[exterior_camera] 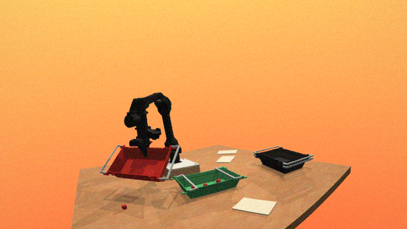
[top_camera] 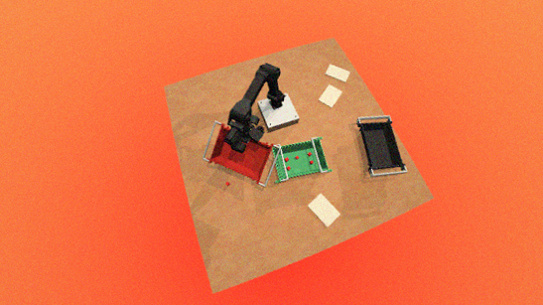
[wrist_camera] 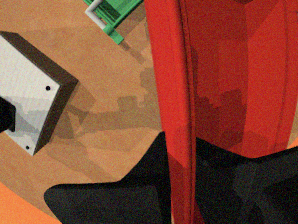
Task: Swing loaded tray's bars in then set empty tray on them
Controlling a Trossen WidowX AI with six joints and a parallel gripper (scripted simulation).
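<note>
Black parallel-jaw gripper (exterior_camera: 144,150) is clamped on the long side wall of the empty red plastic tray (exterior_camera: 138,165). In the wrist view the red wall runs straight down between the two dark fingers, one finger on each face.

Red tray is off the table, tilted: in the exterior view its gripped wall is the high edge and its open top faces the camera. Its shadow lies on the brown wooden table (exterior_camera: 306,183) below it. Grey wire bars at both of its ends (top_camera: 210,141) are swung outward.

Loaded green plastic tray (exterior_camera: 211,187) stands on the table just beside the red tray, on the side away from the table's near-left corner; in the top view the red tray's end bar and the green tray's end nearly meet. Small red blocks (top_camera: 300,159) lie inside it. Its two grey wire bars (exterior_camera: 226,173) are folded in across its top, one near each end.

One loose small red cube (exterior_camera: 124,207) lies on the table in front of the red tray.

Black plastic tray with grey bars (exterior_camera: 283,159) sits well apart at the far right. Three flat cream cards lie on the table; the nearest (exterior_camera: 255,206) is close to the front edge.

White arm base block (exterior_camera: 184,166) is behind the red tray.
</note>
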